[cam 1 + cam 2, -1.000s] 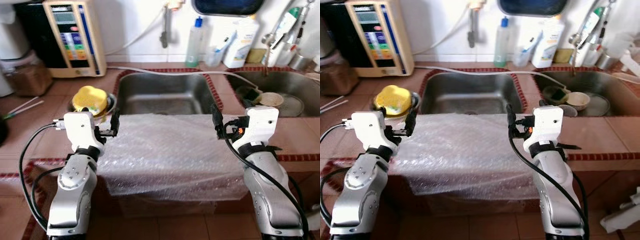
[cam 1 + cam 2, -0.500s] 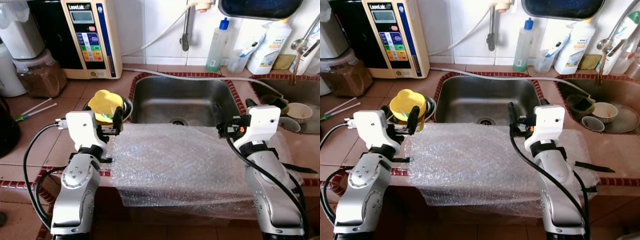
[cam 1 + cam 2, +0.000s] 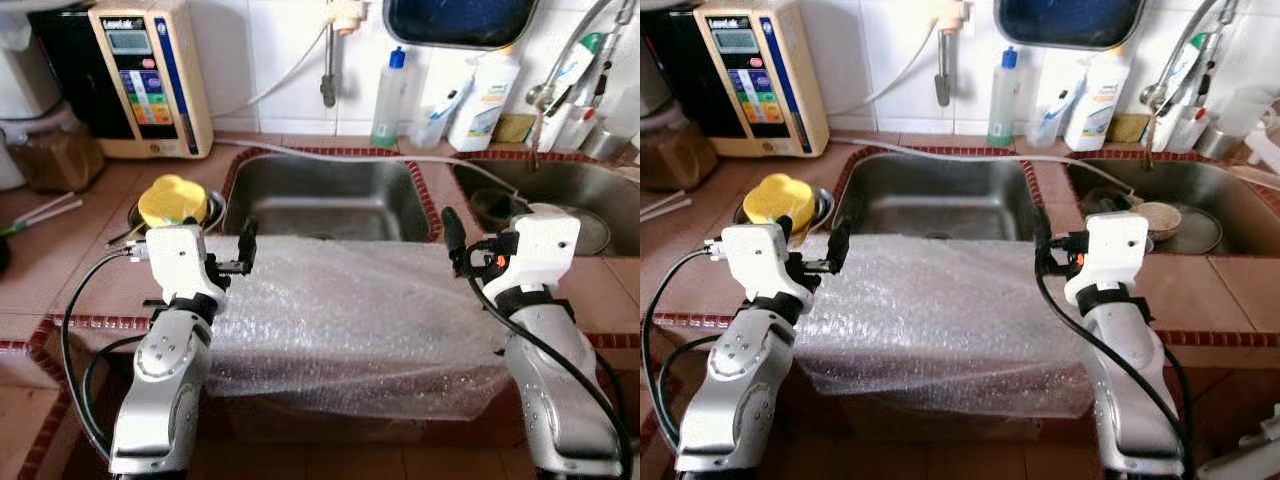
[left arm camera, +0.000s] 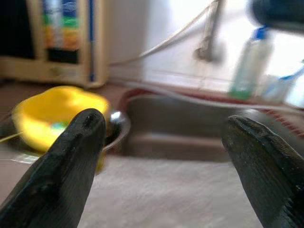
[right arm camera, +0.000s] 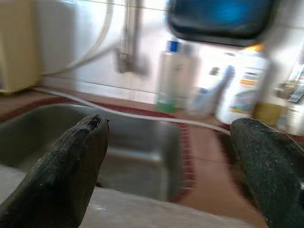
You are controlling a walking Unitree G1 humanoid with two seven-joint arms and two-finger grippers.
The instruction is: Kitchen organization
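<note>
Two grippers are hanging over the front edge of the tiled counter [image 3: 90,290], one at each end of a big sheet of bubble wrap [image 3: 350,320]. The left gripper [image 3: 246,250] is sitting at the sheet's left end, its black fingers spread wide with nothing between them; the right gripper [image 3: 452,238] is at the right end, equally wide and equally empty. From where I'm standing the wrap is lying across the counter in front of the steel sink [image 3: 330,195] and drooping down over the edge toward the floor, loose and crinkled.

Just behind the left gripper, a yellow bowl [image 3: 175,198] is resting in a metal dish. Bottles [image 3: 388,90] are lining the wall behind the sink, and a second basin on the right is holding dishes [image 3: 1160,218].

My guess is the sheet is about to be gathered or lifted. What worries me is how slippery and thin that film looks: fingers closing on a single layer may pinch only air, or one side may catch while the other misses, dragging the sheet crooked. With so much already hanging off, a small tug could send the whole thing sliding to the floor
</note>
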